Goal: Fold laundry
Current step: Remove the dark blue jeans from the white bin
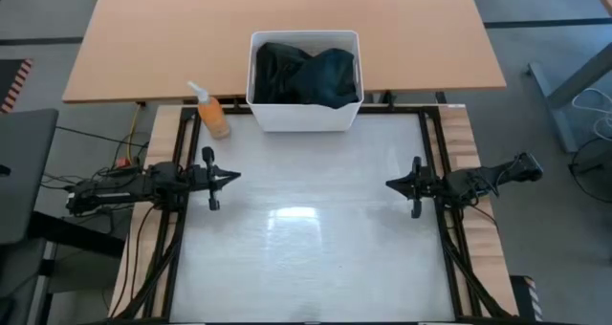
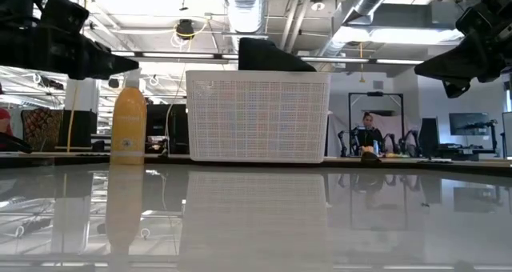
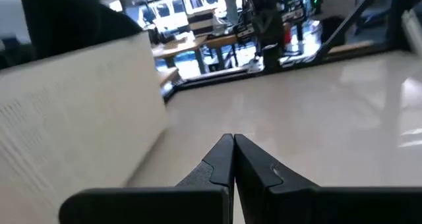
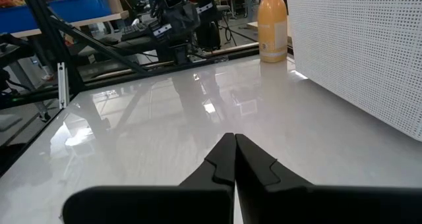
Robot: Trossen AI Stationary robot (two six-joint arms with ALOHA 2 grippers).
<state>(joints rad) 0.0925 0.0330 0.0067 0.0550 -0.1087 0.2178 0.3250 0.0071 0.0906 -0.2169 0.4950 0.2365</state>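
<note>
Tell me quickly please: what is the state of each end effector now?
Left end effector: closed, holding nothing, above the table's left side.
Right end effector: closed, holding nothing, above the table's right side.

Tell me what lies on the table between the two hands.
Nothing: in the high view the stretch of table between the left hand and the right hand is bare.

**Laundry in the bin at twelve o'clock, arms at nine and three**

The laundry (image 1: pixel 306 74) lies inside the bin (image 1: pixel 304 117), which stands at twelve o'clock on the tabletop (image 1: pixel 306 239). A bottle (image 1: pixel 212 112) stands just beside the bin, toward ten o'clock. The left pincer (image 1: pixel 232 177) sits at nine o'clock, the right pincer (image 1: pixel 391 184) at three, well apart, facing each other.
</note>
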